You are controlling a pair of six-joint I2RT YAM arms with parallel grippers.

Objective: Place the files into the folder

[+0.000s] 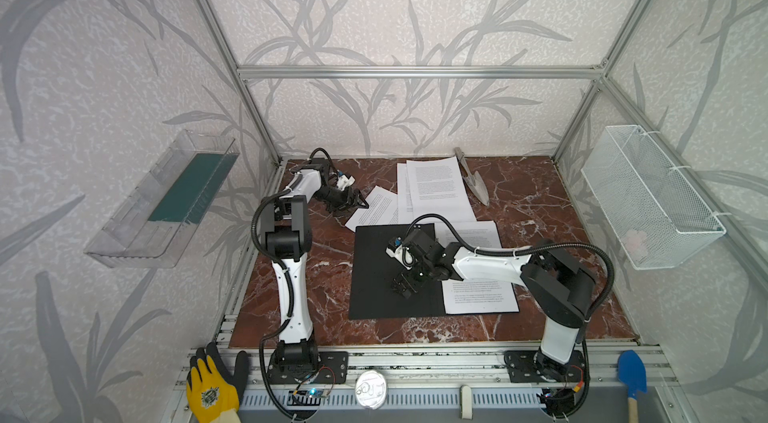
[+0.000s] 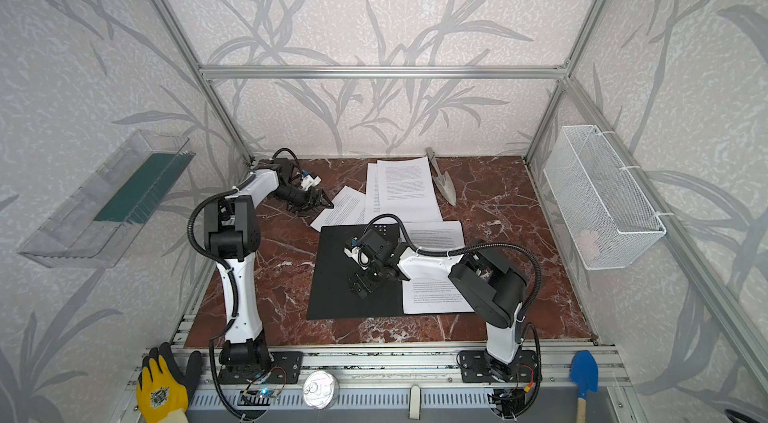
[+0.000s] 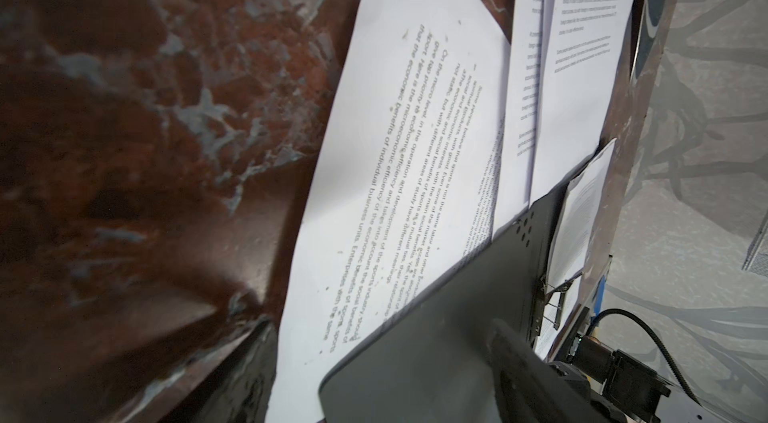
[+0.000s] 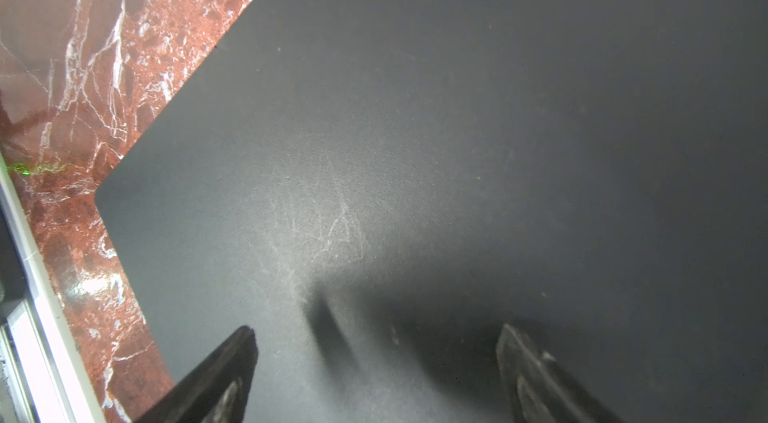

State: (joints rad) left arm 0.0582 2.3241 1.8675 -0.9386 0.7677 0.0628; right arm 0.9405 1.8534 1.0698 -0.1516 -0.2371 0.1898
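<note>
A red marble table (image 1: 540, 200) sits inside a metal-framed booth with grey leaf wallpaper. In both top views, the black folder (image 1: 374, 271) lies flat at the middle of the table. One sheet (image 1: 478, 296) lies along its right edge; whether a second folder half lies under that sheet cannot be told. The rest of the files (image 1: 440, 188) fan out loose behind the folder, overlapping, their near edges touching or tucked at its far edge. The left claw (image 1: 355, 202) hovers low at the back left, just beside the corner of the nearest loose sheet, probably lined up to take that sheet next. The right claw (image 1: 402, 287) reaches across over the folder's middle, likely there to steady the black panel so it does not slide. The left wrist view looks along the loose printed sheets (image 3: 395, 150) to the folder's corner (image 3: 436, 337), where a metal clip (image 3: 544, 304) shows at the spine; the claw's fingers (image 3: 511, 354) stand wide apart and hold nothing. The right wrist view shows only matte black folder (image 4: 457, 109) with marble at one side; its fingers (image 4: 224, 371) are spread wide, empty, casting a close shadow on the cover. No loose sheet from the back has been brought to the folder yet.
</note>
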